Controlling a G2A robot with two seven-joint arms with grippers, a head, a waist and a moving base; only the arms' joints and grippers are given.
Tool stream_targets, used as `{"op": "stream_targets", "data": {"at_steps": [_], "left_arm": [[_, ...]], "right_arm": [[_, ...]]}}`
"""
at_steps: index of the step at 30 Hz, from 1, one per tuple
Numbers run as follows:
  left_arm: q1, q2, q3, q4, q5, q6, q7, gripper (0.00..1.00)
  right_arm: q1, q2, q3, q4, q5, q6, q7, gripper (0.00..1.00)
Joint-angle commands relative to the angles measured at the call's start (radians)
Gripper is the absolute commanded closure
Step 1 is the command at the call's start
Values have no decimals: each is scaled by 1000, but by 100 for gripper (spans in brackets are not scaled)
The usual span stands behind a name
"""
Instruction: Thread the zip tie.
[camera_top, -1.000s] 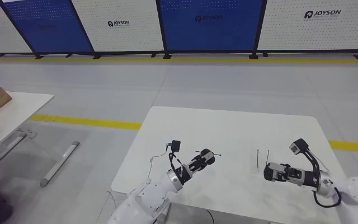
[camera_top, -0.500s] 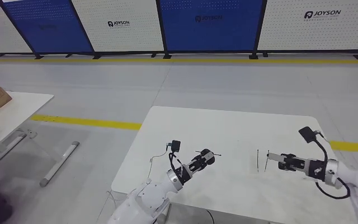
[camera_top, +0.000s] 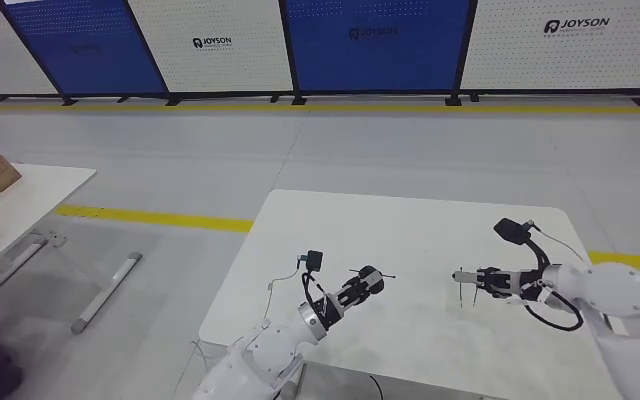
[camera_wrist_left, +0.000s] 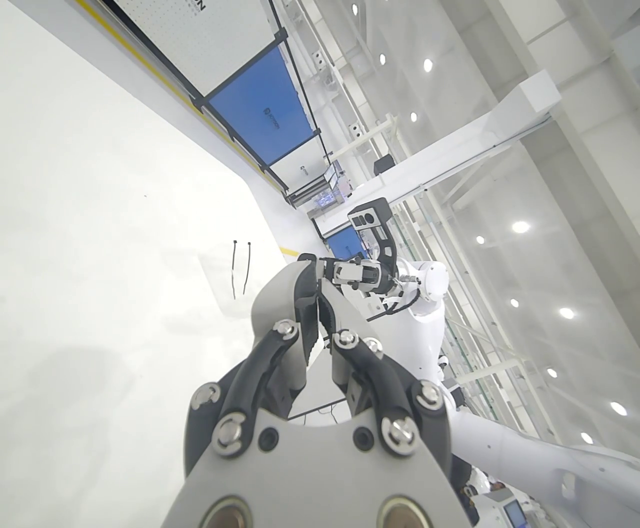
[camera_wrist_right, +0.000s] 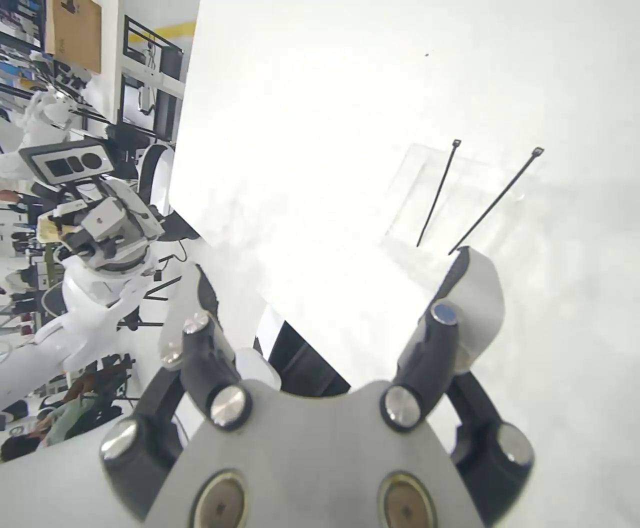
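Observation:
My left gripper (camera_top: 371, 279) (camera_wrist_left: 317, 295) hovers over the table's front middle, shut on a thin black zip tie (camera_top: 387, 274) that sticks out on both sides of the fingers. Two more black zip ties (camera_wrist_right: 437, 192) (camera_wrist_left: 234, 270) lie side by side on a clear sheet (camera_wrist_right: 415, 165) toward the table's right. My right gripper (camera_top: 465, 277) (camera_wrist_right: 335, 280) is open high above those ties. Nothing is between its fingers.
The white table (camera_top: 400, 220) has rounded corners, and its front edge (camera_wrist_right: 225, 260) lies well below the right gripper. Blue and white partition panels (camera_top: 375, 40) stand far behind, past a yellow floor line.
The right arm has swung in from the table's right front edge toward the two lying ties, and its gripper now hangs over them. The left arm and its held tie have not moved.

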Motion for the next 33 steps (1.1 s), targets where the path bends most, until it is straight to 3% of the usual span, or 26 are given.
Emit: {"op": "stream_targets", "data": {"at_steps": [1,5,7,9,16,27,33], "left_arm": [[0,0,0,0,0,0,0,100],[0,0,0,0,0,0,0,100],[0,0,0,0,0,0,0,100],[0,0,0,0,0,0,0,100],[0,0,0,0,0,0,0,100],[0,0,0,0,0,0,0,100],[0,0,0,0,0,0,0,100]], "right_arm": [[0,0,0,0,0,0,0,0],[-3,0,-8,8,-22,9,-16,0],[22,-2,-26,22,-58,81,-10,0],[66,-8,-67,28,-89,149,22,0],[224,-36,-231,109,-197,240,112,0],[222,-36,-232,109,-200,237,105,0],[249,-49,-324,98,-327,254,108,0]]}}
